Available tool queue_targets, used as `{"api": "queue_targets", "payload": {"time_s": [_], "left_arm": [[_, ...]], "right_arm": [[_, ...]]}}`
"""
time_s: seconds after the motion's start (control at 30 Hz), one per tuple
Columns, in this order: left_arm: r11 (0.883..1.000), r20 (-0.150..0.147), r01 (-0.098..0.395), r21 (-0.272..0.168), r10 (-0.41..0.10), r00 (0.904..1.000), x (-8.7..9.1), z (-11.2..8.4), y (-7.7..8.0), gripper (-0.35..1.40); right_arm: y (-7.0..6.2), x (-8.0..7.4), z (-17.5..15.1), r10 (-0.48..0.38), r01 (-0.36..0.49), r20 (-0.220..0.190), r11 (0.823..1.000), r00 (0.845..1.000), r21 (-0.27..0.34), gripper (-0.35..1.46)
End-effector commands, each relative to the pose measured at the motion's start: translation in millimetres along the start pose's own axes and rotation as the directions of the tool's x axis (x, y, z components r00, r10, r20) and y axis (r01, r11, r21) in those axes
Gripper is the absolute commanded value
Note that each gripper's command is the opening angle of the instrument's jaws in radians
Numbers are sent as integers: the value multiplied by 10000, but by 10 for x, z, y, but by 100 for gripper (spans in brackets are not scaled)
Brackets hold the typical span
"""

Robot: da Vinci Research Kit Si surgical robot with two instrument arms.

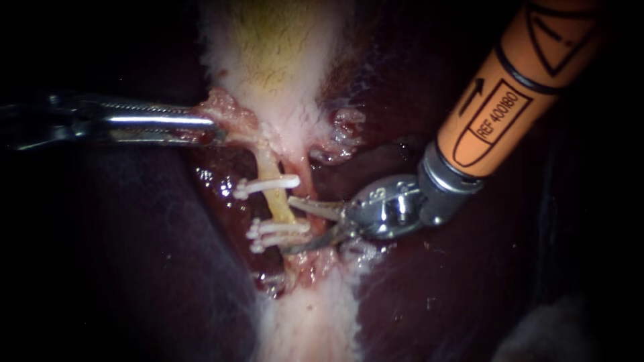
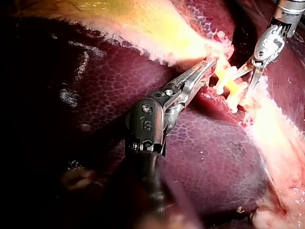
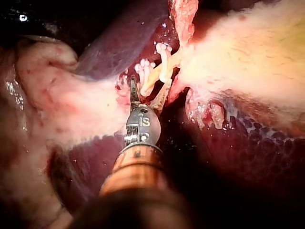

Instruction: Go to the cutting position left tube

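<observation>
The left tube [image 1: 274, 196], pale yellow, runs down from the gallbladder [image 1: 282, 60] and carries one white clip [image 1: 267, 185] above and two clips [image 1: 276, 232] below. My right instrument [image 1: 288, 224], on an orange shaft, has its blades open. The upper blade tip lies against the tube between the clip groups, and the lower blade lies under the two lower clips. My left instrument [image 1: 209, 125] is shut on pale gallbladder tissue beside the tube's top. The left wrist view shows the same grip [image 2: 208, 65] and the open blades [image 2: 251, 76]. In the right wrist view the blades [image 3: 145, 93] flank the tube [image 3: 153, 78].
A reddish right tube [image 1: 306, 175] runs just beside the left one, behind the upper blade. Dark liver [image 1: 134, 255] lies on both sides of the pale tissue strip [image 1: 308, 322]. The right instrument's steel wrist [image 1: 386, 208] sits close over the liver.
</observation>
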State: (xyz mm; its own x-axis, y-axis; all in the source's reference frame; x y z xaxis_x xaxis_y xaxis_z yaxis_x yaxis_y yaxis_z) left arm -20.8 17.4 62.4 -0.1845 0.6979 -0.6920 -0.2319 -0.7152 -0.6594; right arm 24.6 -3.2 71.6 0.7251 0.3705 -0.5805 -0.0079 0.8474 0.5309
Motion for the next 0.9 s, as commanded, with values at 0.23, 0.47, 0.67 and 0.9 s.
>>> {"api": "queue_targets", "payload": {"time_s": [0.23, 0.47, 0.67, 0.9], "left_arm": [[10000, 0, -2, 7, 2, 10000, 0, 1, -1, -35], [10000, -1, -1, 11, 1, 10000, 0, 2, -1, -35], [10000, -2, 0, 15, 0, 10000, 0, 3, -1, -35], [10000, -4, 1, 23, -1, 10000, 0, 4, -1, -35]], "right_arm": [[4, 3, 2, -482, 524, -442, 9936, 9979, 1002, 138], [0, 14, 9, -1371, 1550, -1120, 9731, 9842, 1707, 131], [-5, 29, 21, -1054, 1392, -1728, 9705, 9793, 1970, 130], [-12, 46, 33, -535, 1022, -2086, 9678, 9765, 2299, 130]]}}
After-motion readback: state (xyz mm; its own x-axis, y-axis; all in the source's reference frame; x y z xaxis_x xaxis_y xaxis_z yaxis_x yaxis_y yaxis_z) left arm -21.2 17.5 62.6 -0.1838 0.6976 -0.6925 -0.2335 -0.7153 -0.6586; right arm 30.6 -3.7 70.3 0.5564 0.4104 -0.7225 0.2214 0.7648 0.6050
